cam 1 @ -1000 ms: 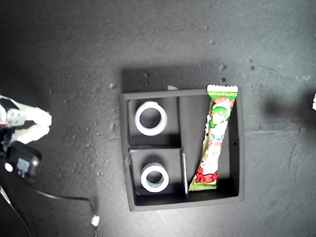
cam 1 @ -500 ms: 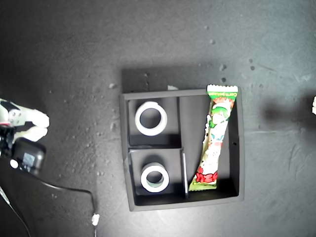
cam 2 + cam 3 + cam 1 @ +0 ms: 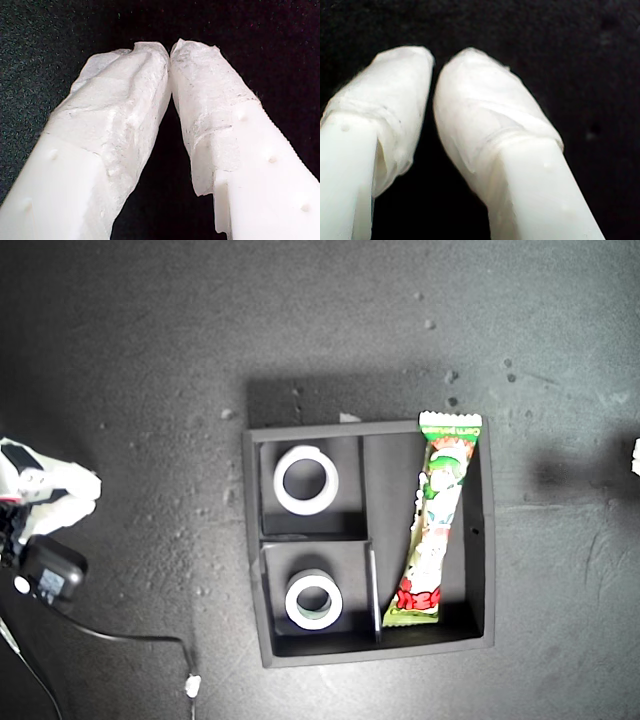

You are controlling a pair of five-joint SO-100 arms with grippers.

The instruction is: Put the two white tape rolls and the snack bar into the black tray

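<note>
The black tray [image 3: 380,652] sits in the middle of the exterior view. One white tape roll [image 3: 305,480] lies in its upper small compartment and a second tape roll [image 3: 313,601] in the lower one. The snack bar [image 3: 433,525] lies along the long compartment, its upper end over the tray's rim. My first gripper [image 3: 170,50] is shut on nothing above the dark surface. So is my second gripper [image 3: 434,70]. An arm's white gripper [image 3: 70,490] shows at the exterior view's left edge, well away from the tray. I cannot tell which arm it is.
A black module [image 3: 50,578] with a thin cable [image 3: 130,638] trails from the arm at the exterior view's left edge. A white sliver of another arm [image 3: 636,452] shows at the right edge. Pale specks dot the dark mat [image 3: 150,360].
The arm at the exterior view's left edge has shifted slightly down and turned a little. The tray, rolls and snack bar have not moved.
</note>
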